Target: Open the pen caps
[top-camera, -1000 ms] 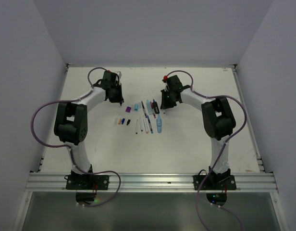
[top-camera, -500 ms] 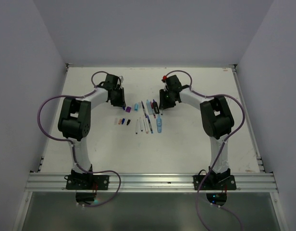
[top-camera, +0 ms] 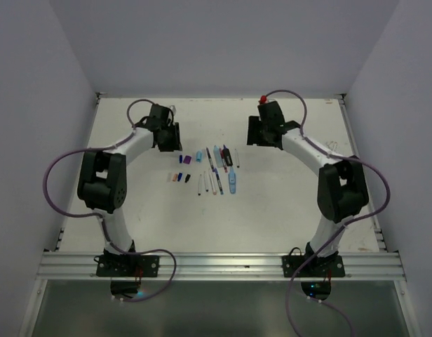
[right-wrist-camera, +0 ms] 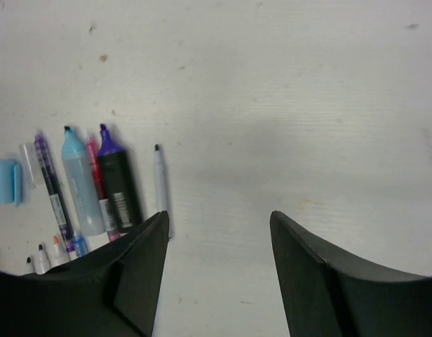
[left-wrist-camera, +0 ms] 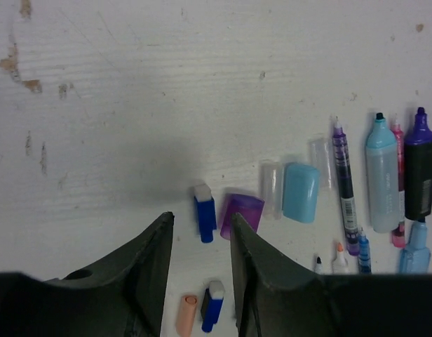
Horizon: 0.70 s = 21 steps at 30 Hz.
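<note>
High rear overview, close downward wrist views sharing pens

Lighting is bright, even and diffuse from overhead across the white surface. In the left wrist view, a soft grey shadow lies just ahead of the left pincer. Both wrist views are slightly soft, with dark, featureless fingers.

Pens partly behind right end effector

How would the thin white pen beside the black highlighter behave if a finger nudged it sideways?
The thin white pen looks slim and round, so it would probably roll. It lies apart from the black highlighter, so little would stop it. Probably very light too.
</note>
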{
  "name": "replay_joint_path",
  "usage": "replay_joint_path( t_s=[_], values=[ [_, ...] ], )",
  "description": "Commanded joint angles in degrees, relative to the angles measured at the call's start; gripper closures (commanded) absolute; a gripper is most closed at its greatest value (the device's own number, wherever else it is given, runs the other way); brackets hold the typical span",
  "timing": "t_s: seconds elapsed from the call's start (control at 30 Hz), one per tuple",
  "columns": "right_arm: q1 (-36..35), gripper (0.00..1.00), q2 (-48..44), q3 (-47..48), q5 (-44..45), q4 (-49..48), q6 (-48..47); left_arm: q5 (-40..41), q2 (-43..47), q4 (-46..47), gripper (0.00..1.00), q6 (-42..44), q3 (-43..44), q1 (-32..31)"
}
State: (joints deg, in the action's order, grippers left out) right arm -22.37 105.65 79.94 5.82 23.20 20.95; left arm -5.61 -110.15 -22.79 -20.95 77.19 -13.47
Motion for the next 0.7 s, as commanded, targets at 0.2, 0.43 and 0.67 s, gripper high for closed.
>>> replay_joint_path(
  t_s=[0.2, 0.43, 0.67],
  values=[
    [15.9, 0.29, -7.5, -3.8, 17.0, 3.9, 4.2, 9.8, 26.8, 0.7, 0.27, -0.8, -6.6, 0.2],
    [27.1, 0.28, -4.4, -2.9, 11.7, 3.1, 6.1, 14.8, 41.0, 3.2, 0.00, 3.0, -14.2, 0.2],
    [35.1, 0.30, 1.5, -1.5, 6.0, 2.4, 7.7, 17.0, 47.8, 8.5, 0.00, 5.4, -23.0, 0.2]
  ],
)
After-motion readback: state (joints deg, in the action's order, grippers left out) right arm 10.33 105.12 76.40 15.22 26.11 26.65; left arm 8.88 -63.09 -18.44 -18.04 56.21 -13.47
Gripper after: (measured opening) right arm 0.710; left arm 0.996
